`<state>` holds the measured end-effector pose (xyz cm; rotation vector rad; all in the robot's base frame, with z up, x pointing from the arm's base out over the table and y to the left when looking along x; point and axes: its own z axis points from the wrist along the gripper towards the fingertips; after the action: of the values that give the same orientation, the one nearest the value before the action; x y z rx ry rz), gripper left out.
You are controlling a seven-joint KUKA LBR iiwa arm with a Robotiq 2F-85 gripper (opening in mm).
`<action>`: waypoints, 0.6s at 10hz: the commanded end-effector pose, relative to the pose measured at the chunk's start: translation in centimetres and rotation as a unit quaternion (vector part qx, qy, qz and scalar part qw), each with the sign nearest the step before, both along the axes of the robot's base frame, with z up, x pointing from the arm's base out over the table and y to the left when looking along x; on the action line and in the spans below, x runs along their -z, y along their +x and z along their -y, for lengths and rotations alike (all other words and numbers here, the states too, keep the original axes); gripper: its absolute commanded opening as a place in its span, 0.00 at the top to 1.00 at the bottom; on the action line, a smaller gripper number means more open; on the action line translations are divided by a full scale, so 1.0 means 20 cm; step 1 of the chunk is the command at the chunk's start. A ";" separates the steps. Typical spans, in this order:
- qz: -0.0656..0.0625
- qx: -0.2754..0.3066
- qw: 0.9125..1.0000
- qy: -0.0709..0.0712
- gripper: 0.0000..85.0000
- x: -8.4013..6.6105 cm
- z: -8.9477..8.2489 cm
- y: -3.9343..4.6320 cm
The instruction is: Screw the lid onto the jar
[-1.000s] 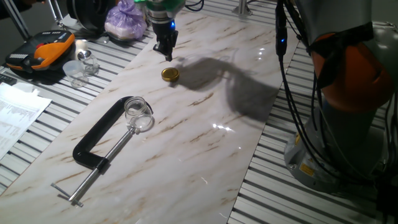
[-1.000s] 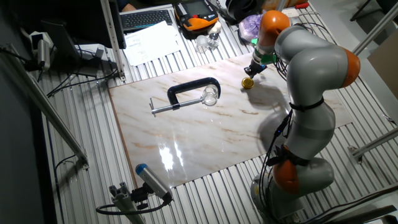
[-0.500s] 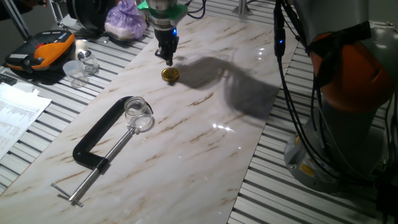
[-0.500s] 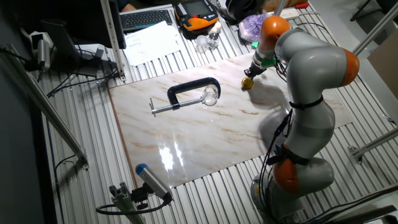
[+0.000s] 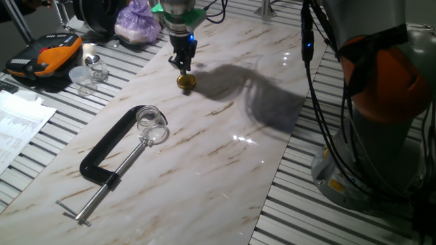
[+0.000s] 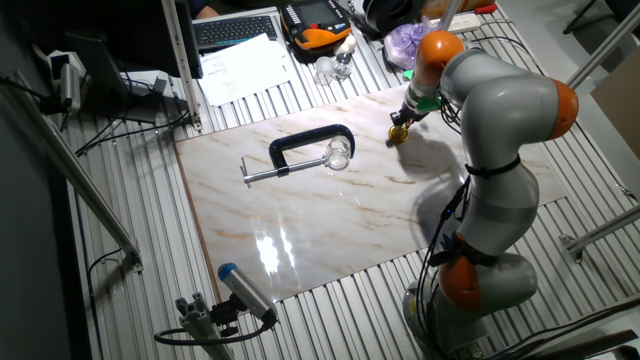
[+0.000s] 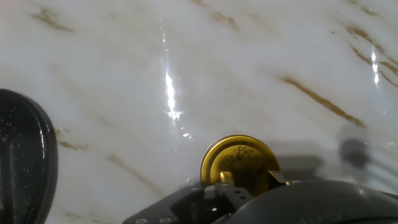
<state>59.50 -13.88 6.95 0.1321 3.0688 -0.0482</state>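
Big picture first: a slatted metal bench point(image 6: 130, 230) runs under everything, and on it lies a glossy marble slab point(image 5: 225, 143), white with brown veins, catching bright glare from overhead lights. The arm point(image 6: 500, 120), grey with orange joints, curls over the slab's far end and throws a dark shadow across the stone beside the gripper.

Well away from the gripper, toward the slab's middle, lies a black clamp point(image 5: 109, 156), and the jar point(image 5: 151, 122) sits in its mouth, clear glass, open top. Beyond the slab's edge, off to the gripper's side, there's an orange-black case point(image 5: 44, 58), two clear cups point(image 5: 87, 75), a purple bag point(image 5: 136, 20) and some papers point(image 5: 20, 119).

Now the gripper point(image 5: 184, 67): it points straight down, tips just above the lid point(image 5: 187, 82). The lid lies flat on the marble, gold and round, right under the fingers. In the hand view the lid point(image 7: 240, 163) sits just in front of the fingertips, partly hidden by the gripper body; whether the jaws stand wide or narrow, I can't tell.
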 end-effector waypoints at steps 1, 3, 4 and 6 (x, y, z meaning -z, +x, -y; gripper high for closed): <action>0.001 0.003 1.000 -0.003 0.40 0.01 0.00 -0.004; 0.003 0.000 1.000 -0.004 0.20 0.03 0.01 -0.010; 0.003 -0.002 1.000 -0.006 0.20 0.04 0.01 -0.013; 0.003 -0.022 1.000 0.006 0.20 0.04 0.01 -0.012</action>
<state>59.27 -14.01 6.17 0.0645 3.0649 -0.0269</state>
